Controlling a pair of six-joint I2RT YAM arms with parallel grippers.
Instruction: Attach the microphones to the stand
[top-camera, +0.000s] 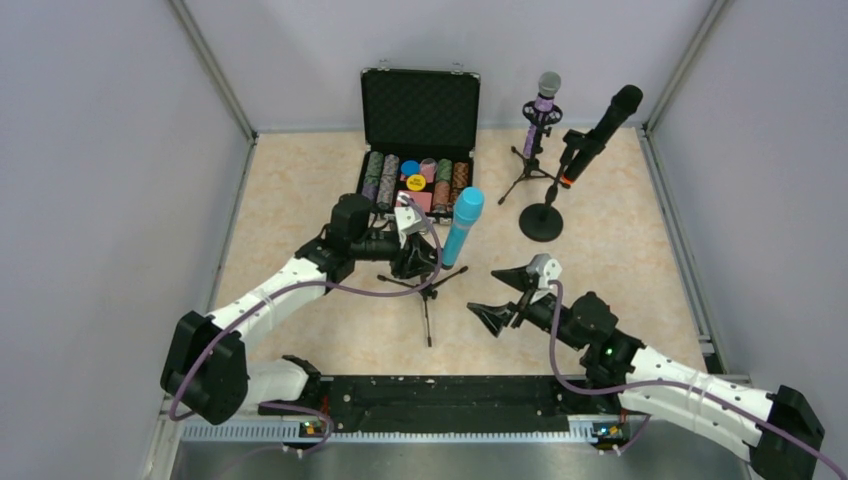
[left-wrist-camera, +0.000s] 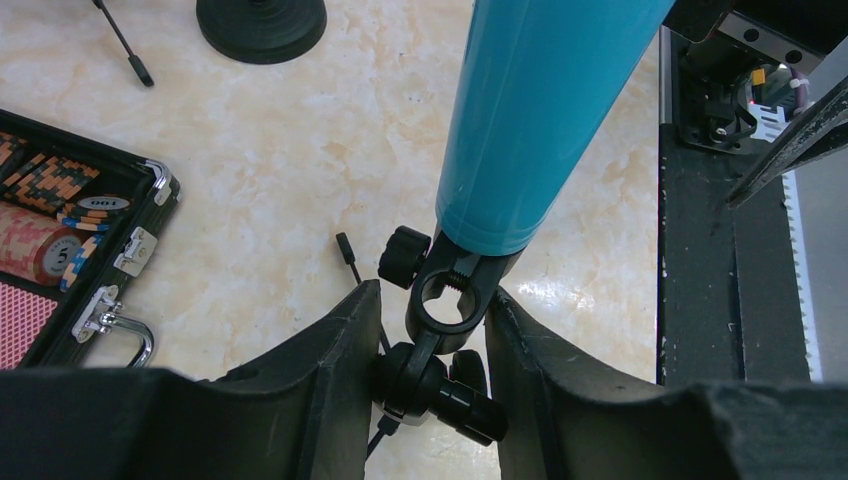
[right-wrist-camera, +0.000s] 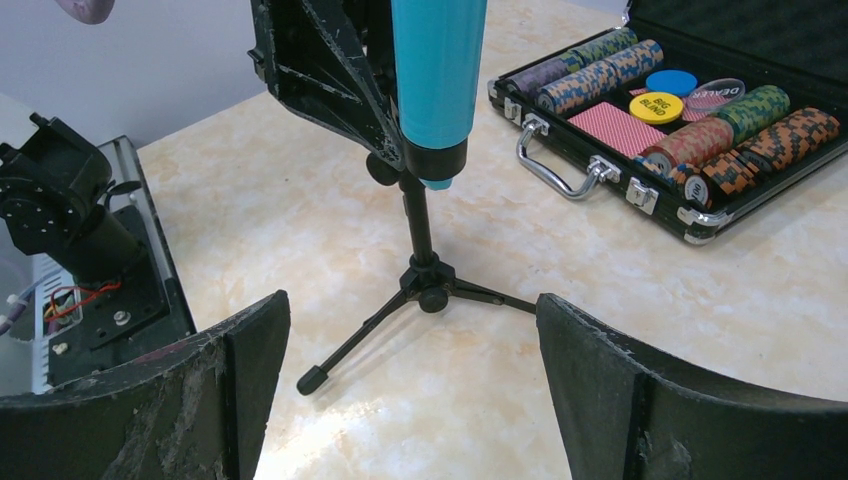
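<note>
The turquoise microphone (top-camera: 463, 225) (left-wrist-camera: 540, 110) (right-wrist-camera: 437, 70) stands tilted in the clip (left-wrist-camera: 452, 300) of a small tripod stand (top-camera: 428, 295) (right-wrist-camera: 420, 280) mid-table. My left gripper (top-camera: 420, 258) (left-wrist-camera: 430, 290) is closed in around that clip and its swivel joint, just below the microphone, with both fingers touching. My right gripper (top-camera: 505, 295) (right-wrist-camera: 408, 298) is open and holds nothing, a short way to the right of the tripod's legs. The purple microphone (top-camera: 543, 105) sits on a second tripod stand (top-camera: 528, 170). The black microphone (top-camera: 600, 130), orange at its end, is on a round-base stand (top-camera: 541, 222).
An open black case (top-camera: 420, 110) (left-wrist-camera: 60, 250) (right-wrist-camera: 700, 130) of poker chips lies behind the turquoise microphone's stand, with its handle toward it. Grey walls close in the table on three sides. The black rail (top-camera: 440, 400) with the arm bases runs along the near edge.
</note>
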